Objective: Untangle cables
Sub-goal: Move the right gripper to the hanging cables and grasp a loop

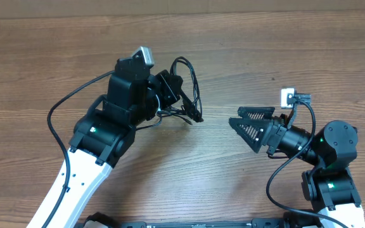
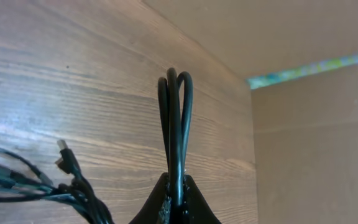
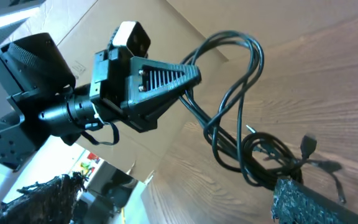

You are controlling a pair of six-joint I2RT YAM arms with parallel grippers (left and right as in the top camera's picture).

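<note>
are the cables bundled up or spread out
Bundled. The left pincer is shut on a folded loop of the cables, and the rest, plug ends included, sits in one tangled clump beside it.

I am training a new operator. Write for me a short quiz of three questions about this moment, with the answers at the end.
1. True or false: the left gripper is shut on the cables.
2. The right gripper is: A) open and empty; B) shut on a plug; C) out of view.
3. Fill in: the cables are coloured ___.
Key: 1 true; 2 A; 3 black.
</note>
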